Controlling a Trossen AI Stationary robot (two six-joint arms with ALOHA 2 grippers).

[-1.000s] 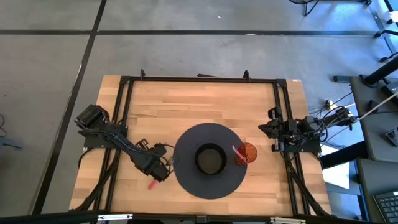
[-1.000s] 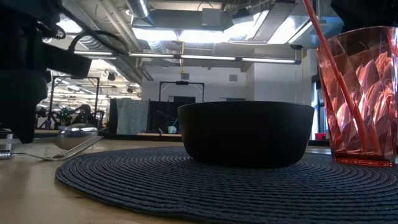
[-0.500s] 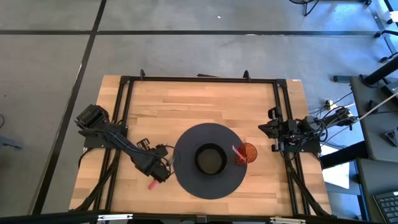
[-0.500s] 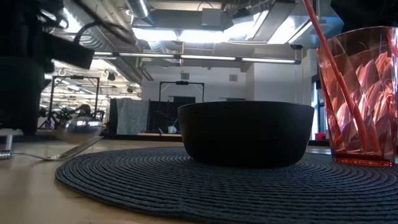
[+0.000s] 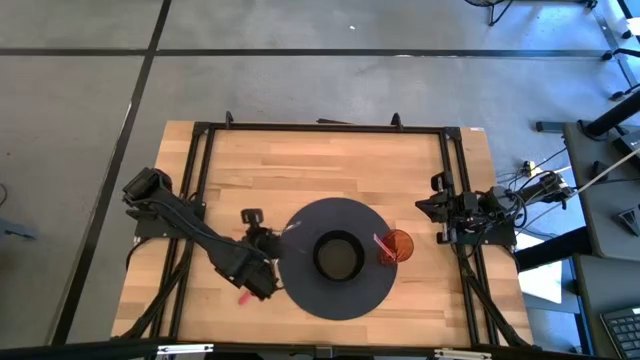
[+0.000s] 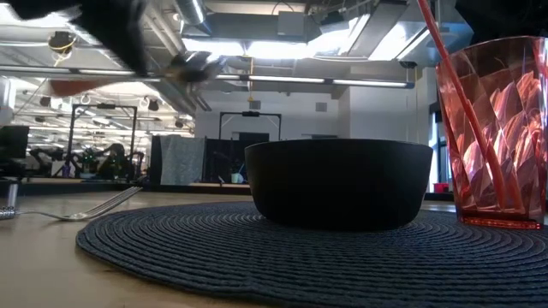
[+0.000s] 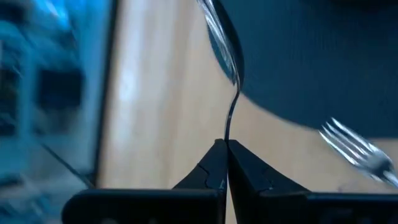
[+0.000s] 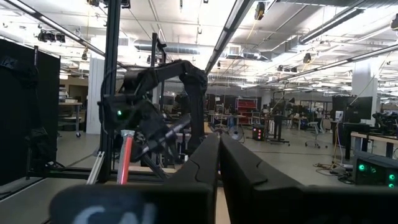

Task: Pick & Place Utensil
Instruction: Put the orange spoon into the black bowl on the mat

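My left gripper [image 5: 272,240] hangs raised over the near left part of the table, at the round dark placemat's [image 5: 300,290] left edge, shut on a metal spoon [image 5: 290,229]. In the low view the gripper [image 6: 120,26] and the spoon [image 6: 195,64] show blurred, high above the table. A metal fork [image 6: 86,210] lies flat on the wood, its tines toward the placemat. A black bowl [image 5: 338,256] stands on the placemat's middle. My right gripper [image 5: 425,208] waits shut at the table's right edge. My left gripper [image 7: 224,144] pinches the spoon's thin handle [image 7: 229,121] between its two fingertips. The handle curves out ahead of the fingers. The spoon is lifted clear of the table, and its bowl [image 7: 222,37] reaches out over the placemat's edge.
A red faceted cup [image 5: 398,246] with a red straw [image 6: 454,94] stands on the placemat just right of the bowl. A small pink piece [image 5: 243,296] lies on the wood near the left arm. A black frame borders the table's sides.
My left gripper has risen from table height and swung toward the placemat and the far edge, carrying the spoon with it. The spoon, which lay low beside the fork, now hangs clear in the air. The fork has stayed in place.
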